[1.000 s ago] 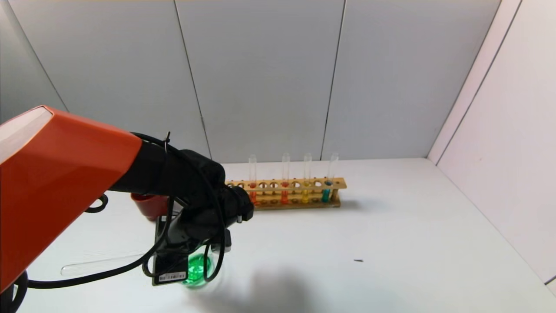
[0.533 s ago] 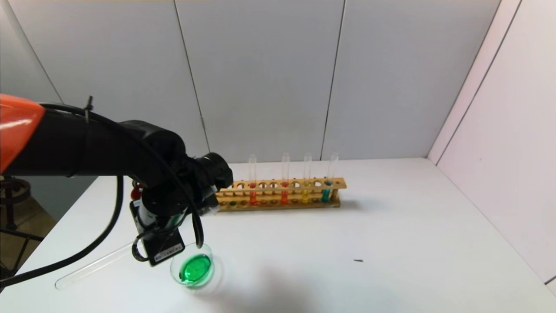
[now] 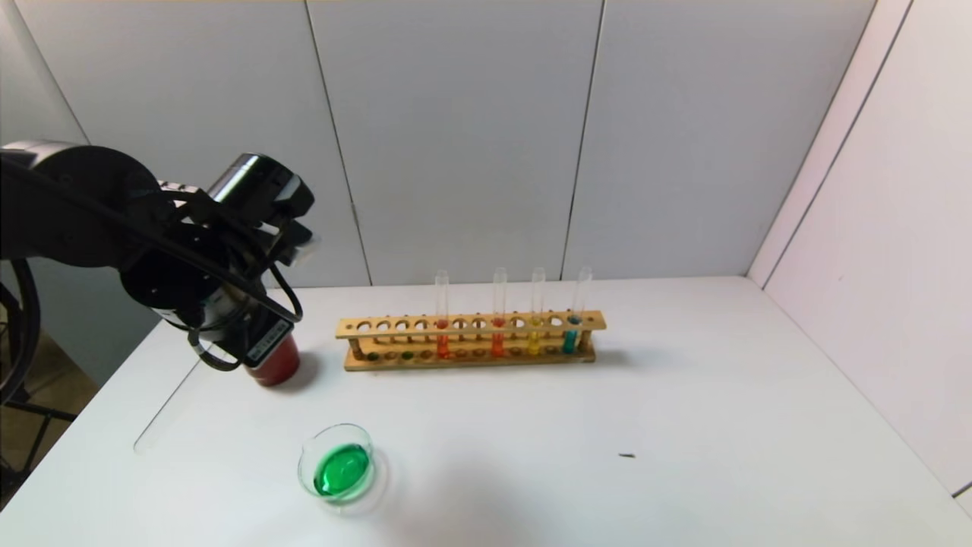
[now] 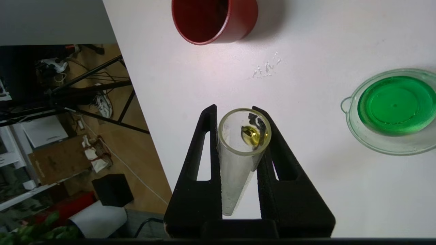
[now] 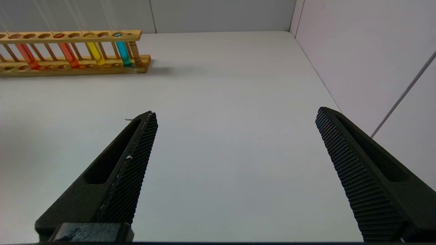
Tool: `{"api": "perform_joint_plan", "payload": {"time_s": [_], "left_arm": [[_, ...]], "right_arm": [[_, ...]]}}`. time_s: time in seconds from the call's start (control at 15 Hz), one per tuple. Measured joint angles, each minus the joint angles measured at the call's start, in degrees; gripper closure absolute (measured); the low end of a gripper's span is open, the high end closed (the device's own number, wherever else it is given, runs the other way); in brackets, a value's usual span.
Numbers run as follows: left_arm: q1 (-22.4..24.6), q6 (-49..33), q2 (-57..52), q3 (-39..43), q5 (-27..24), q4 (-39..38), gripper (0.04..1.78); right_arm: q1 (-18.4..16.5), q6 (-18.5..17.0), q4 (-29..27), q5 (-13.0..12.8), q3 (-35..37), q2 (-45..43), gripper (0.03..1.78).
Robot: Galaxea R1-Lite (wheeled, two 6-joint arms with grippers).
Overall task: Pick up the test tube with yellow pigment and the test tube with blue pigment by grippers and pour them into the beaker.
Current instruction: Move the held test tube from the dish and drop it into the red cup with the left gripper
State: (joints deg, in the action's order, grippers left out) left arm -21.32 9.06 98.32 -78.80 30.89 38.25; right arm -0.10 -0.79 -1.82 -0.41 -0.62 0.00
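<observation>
My left gripper (image 4: 235,112) is shut on a clear test tube (image 4: 238,160) that holds only a yellow trace at its bottom. It is raised at the table's left, beside the red cup. In the head view the tube (image 3: 167,406) shows faintly, slanting down from the gripper. The beaker (image 3: 338,465) stands at the front left and holds green liquid; it also shows in the left wrist view (image 4: 395,105), apart from the gripper. The test tube with blue pigment is in the rack. My right gripper (image 5: 236,112) is open and empty, low over bare table.
A dark red cup (image 3: 277,366) stands behind the beaker. A wooden rack (image 3: 471,338) at the back holds orange, red, golden-yellow and teal tubes. Small droplets (image 4: 267,68) lie on the table near the cup. The table's left edge (image 4: 136,102) is close to my left gripper.
My left arm has lifted and drawn back to the left, away from above the beaker, with the tube still held. The beaker is now uncovered.
</observation>
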Motion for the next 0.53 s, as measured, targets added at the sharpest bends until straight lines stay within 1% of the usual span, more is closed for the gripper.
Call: {"api": "perform_joint_plan", "payload": {"time_s": [0.13, 0.4, 0.53], "left_arm": [[1.9, -0.5, -0.9, 0.2, -0.6, -2.8, 1.48], [4.9, -1.9, -0.9, 0.3, -1.0, -12.6, 1.48], [6.0, -4.0, -0.2, 0.7, -0.7, -16.8, 1.48]], "right_arm": [[0.0, 0.0, 0.0, 0.0, 0.0, 0.0, 0.11], [0.0, 0.0, 0.0, 0.0, 0.0, 0.0, 0.11], [0.0, 0.0, 0.0, 0.0, 0.0, 0.0, 0.11]]}}
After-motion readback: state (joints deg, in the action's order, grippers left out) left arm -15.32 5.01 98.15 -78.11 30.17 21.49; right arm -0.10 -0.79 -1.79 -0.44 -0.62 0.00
